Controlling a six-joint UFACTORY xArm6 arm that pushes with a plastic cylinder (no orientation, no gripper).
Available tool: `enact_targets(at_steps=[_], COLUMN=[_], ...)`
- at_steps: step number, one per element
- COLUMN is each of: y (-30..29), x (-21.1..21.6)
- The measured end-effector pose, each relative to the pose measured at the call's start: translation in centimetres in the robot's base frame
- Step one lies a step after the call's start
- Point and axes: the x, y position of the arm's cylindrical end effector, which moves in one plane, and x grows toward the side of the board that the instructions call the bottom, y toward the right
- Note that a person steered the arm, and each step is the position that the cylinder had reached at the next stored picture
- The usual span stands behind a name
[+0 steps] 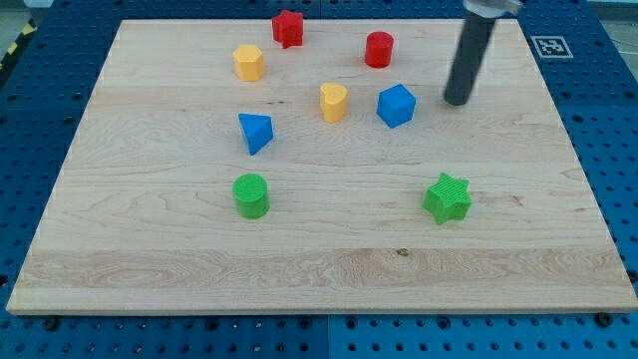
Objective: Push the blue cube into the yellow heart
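— Cube first: where did it sit?

— Blue cube (396, 105) stood on the bench (319, 249), right of centre in the upper half, turned so a corner faced the view's bottom. Its faces looked ribbed, like printed plastic.

— And the heart?

— Yellow heart (334, 101) stood just beside it on the view's left, with a narrow gap between them, not touching.

— What of the claw?

— No claw was fitted, so nothing could open, close or hold; the arm ended in a straight dark rod. My tip (457, 101) rested on the wood to the view's right of the blue cube, near it but apart, touching no block.

— The rest of the bench?

— Pale wooden planks with visible grain, laid on a blue perforated surface (618, 150). A red cylinder (379, 49) stood above the cube, toward the view's top. A red star-like block (288, 28) sat near the top edge, left of that. A yellow block (248, 62), roughly hexagonal, stood further left. A blue triangular block (255, 132) lay below and left of the heart. A green cylinder (251, 195) stood in the lower left, and a green star (448, 197) in the lower right, well apart from each other. All had the same ribbed finish.
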Motion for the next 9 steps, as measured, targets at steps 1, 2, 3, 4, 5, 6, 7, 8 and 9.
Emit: enact_targets(at_steps=[1, 2, 3, 4, 5, 6, 7, 8, 9], y=[-0.9, -3.8, -5.6, -6.5, -7.9, -10.4, -10.5, -7.4, -4.9], x=[3.7, 3.8, 2.1, 0.3, 0.3, 0.3, 0.3, -0.5, -2.6])
